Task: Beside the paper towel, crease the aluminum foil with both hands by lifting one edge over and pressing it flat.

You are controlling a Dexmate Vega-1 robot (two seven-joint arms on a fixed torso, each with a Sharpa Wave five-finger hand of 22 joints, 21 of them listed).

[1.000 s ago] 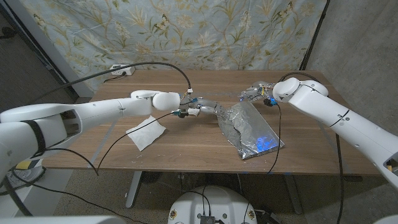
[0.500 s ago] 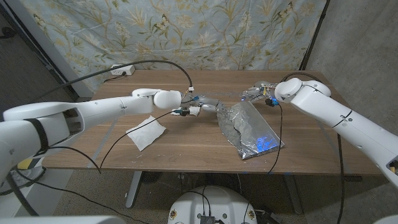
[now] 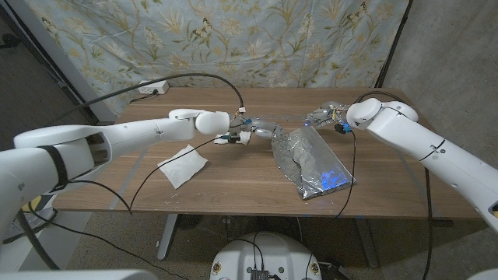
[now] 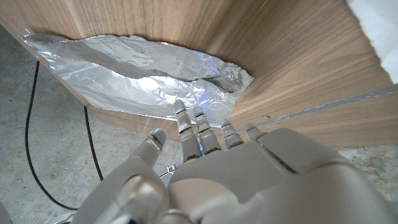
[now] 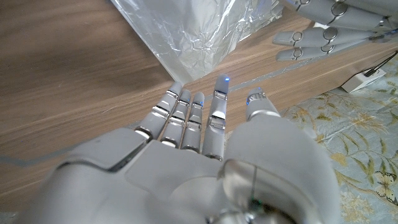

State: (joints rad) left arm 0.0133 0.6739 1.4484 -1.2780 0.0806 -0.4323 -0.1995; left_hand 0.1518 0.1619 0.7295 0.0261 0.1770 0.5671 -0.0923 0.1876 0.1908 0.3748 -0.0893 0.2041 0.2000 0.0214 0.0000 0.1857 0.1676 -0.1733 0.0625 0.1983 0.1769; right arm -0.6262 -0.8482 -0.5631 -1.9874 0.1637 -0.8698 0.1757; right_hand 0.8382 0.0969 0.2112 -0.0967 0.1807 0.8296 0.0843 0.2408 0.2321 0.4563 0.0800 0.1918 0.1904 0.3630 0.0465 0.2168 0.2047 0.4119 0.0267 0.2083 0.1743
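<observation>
Crumpled aluminum foil (image 3: 310, 159) lies between both hands; left hand (image 3: 261, 129) and right hand (image 3: 323, 115) extended, fingers spread, holding nothing.

The aluminum foil (image 3: 310, 159) lies on the table (image 3: 233, 183) as a crumpled, shiny sheet, already doubled over into a long strip that runs slantwise from near the table's middle toward the front right edge, with a blue glint on its near end. In the wrist views the foil (image 4: 143, 78) (image 5: 199, 31) shows wrinkled and slightly puffed rather than pressed flat. The paper towel (image 3: 184, 164), white and creased, lies to its left, well apart.
</observation>
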